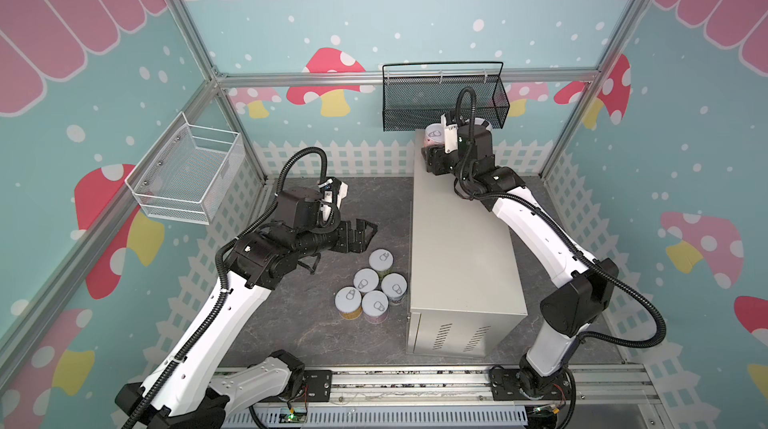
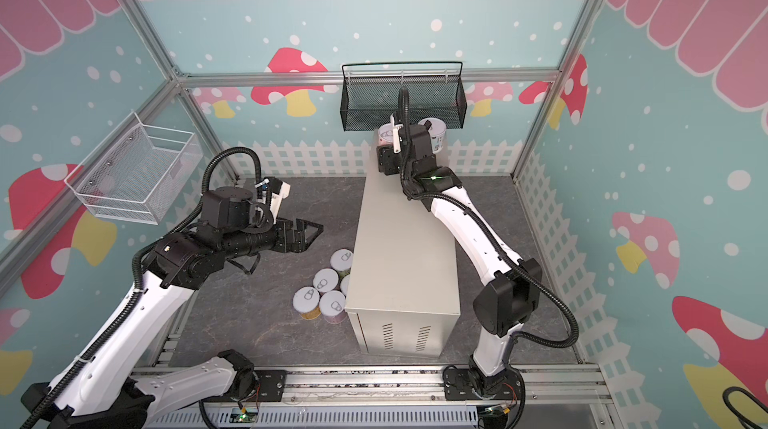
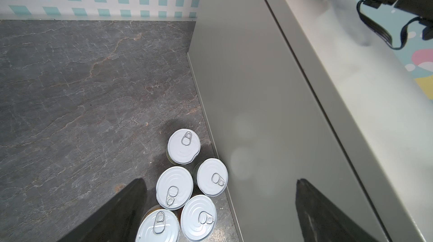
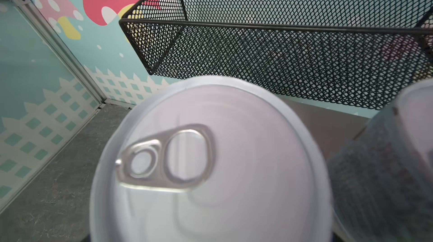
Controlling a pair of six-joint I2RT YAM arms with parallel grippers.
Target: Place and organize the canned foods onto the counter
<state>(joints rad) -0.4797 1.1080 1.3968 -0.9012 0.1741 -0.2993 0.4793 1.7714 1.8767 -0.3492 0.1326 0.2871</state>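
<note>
While right gripper [image 1: 432, 147] is clamped on pink can [image 1: 434, 131] beside a second can [image 2: 434, 125] at counter's [image 1: 461, 240] far edge, five cans [image 1: 366, 280] sit on table [image 1: 332, 202] near left gripper [image 1: 369, 236], fingers spread.

Five upright cans [image 1: 366, 280] cluster beside the beige table [image 1: 461, 248]. A pink can [image 1: 434, 131] and a white can [image 2: 432, 126] occupy its far end.

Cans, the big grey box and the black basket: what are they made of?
Can: probably thin metal; the pale, smooth lid has pressed rings and a pull tab. The side label looks like paper, unsure. Box: likely painted sheet metal, smooth beige-grey, with crisp folded edges and punched slits. Basket: black coated metal mesh on a wire rim, see-through.
</note>
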